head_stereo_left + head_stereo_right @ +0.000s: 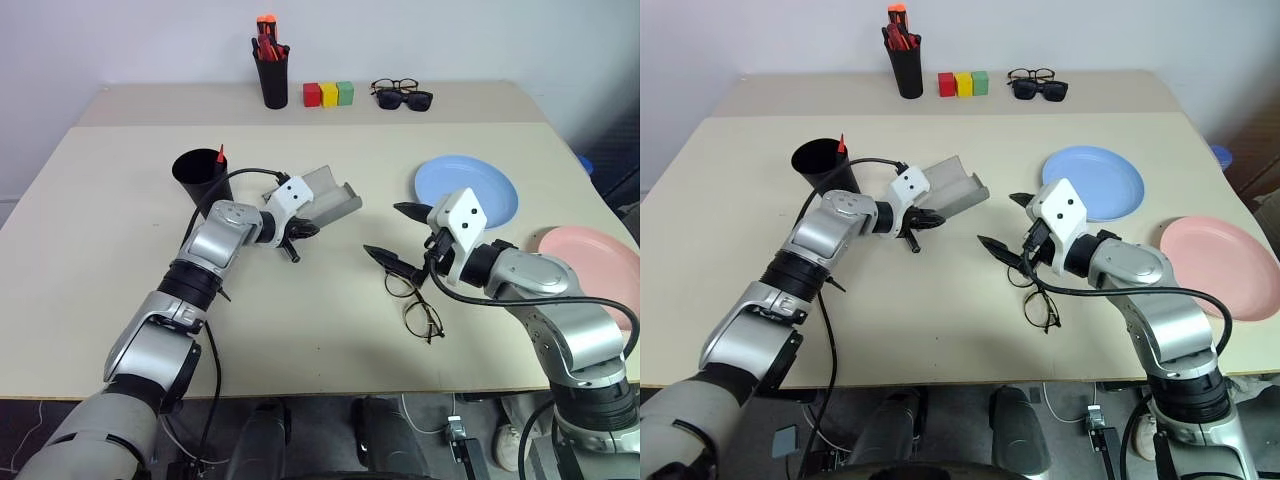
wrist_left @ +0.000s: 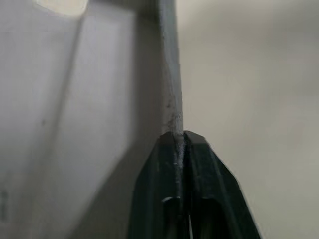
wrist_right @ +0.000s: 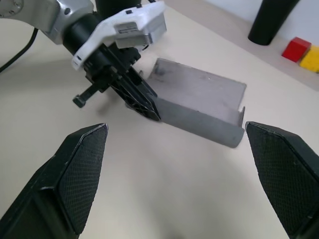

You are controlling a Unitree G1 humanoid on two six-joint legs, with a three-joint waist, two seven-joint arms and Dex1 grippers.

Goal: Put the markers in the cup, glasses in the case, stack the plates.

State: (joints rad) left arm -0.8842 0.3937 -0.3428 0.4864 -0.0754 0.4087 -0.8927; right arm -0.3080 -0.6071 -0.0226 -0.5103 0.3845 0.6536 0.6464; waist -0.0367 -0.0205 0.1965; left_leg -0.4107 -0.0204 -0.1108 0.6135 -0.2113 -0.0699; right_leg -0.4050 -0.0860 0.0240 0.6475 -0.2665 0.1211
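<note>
Grey felt is what the left tool [image 1: 300, 232] has pinched: its fingers are closed tight on the near wall of the case [image 1: 330, 196], which lies open on the worktop [image 1: 300, 330] like a shallow trough, paler inside, between the black cup [image 1: 200, 177] and the blue plate [image 1: 467, 188]. The right tool [image 1: 390, 232] hangs with its fingers spread wide, holding nothing, just above the glasses [image 1: 412, 300], thin black wire with round clear lenses, lying flat near the front edge. The step looks to be steadying the case so the glasses can go in. To do it well, I would keep the left pinch firm and the case mouth facing up, then lower the right tool onto the bridge or one rim, closing gently, since wire this slim bends and slips easily. The pink plate [image 1: 592, 255] sits apart at the right.
</note>
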